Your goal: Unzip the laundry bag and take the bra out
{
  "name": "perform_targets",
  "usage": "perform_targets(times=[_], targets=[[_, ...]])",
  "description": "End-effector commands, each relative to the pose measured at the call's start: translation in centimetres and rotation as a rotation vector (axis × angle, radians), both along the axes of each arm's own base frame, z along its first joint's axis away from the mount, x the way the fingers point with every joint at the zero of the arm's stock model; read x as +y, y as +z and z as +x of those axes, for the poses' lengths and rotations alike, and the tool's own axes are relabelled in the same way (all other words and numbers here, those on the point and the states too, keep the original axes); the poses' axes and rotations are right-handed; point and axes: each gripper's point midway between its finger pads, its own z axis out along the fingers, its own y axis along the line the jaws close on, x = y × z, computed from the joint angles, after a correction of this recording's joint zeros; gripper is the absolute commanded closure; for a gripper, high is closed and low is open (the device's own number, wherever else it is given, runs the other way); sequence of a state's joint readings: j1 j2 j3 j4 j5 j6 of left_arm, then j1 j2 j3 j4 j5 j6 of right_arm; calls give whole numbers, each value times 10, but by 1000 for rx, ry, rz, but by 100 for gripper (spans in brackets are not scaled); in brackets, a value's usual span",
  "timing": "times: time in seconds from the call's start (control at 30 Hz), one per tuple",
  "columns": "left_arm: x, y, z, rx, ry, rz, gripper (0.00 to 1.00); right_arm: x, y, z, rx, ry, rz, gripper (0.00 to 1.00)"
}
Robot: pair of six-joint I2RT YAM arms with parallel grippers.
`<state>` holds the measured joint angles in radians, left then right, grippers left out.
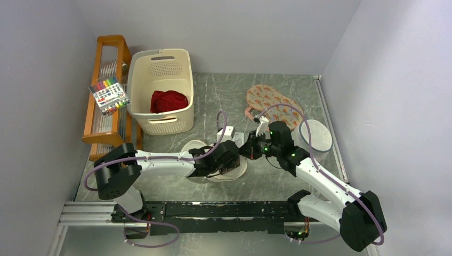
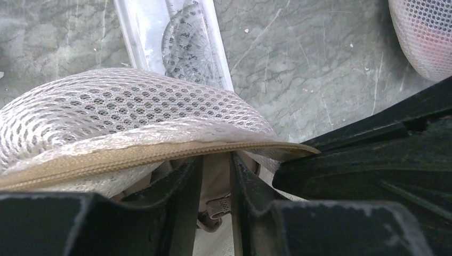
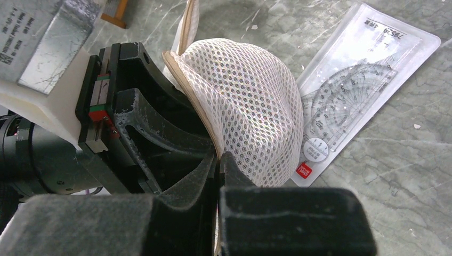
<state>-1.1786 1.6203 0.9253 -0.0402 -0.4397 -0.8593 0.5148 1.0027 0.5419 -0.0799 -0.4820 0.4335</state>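
Observation:
The cream-beige mesh laundry bag (image 1: 236,174) lies at the table's middle, its zip partly open. In the right wrist view my right gripper (image 3: 218,157) is shut on the bag's tan zip rim and holds the mesh flap (image 3: 250,101) up. My left gripper (image 2: 216,160) reaches under that raised rim (image 2: 133,154) into the bag. Its fingers are close together on smooth beige fabric (image 2: 216,181), apparently the bra. A metal zip pull (image 2: 216,209) hangs just below. In the top view the left gripper (image 1: 230,160) and the right gripper (image 1: 249,146) meet over the bag.
A clear protractor and ruler set (image 3: 352,90) lies just beyond the bag. A whiter drum-shaped mesh bag (image 1: 315,136) stands to the right. A patterned mitt (image 1: 272,104) lies behind. A cream basket (image 1: 160,114) holds red cloth. A wooden rack (image 1: 101,133) with markers (image 1: 109,95) stands at the left.

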Motion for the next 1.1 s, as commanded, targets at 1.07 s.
perform_targets(times=[1.07], targets=[[-19, -12, 13, -15, -10, 20, 61, 2, 3, 0, -13, 14, -4, 100]])
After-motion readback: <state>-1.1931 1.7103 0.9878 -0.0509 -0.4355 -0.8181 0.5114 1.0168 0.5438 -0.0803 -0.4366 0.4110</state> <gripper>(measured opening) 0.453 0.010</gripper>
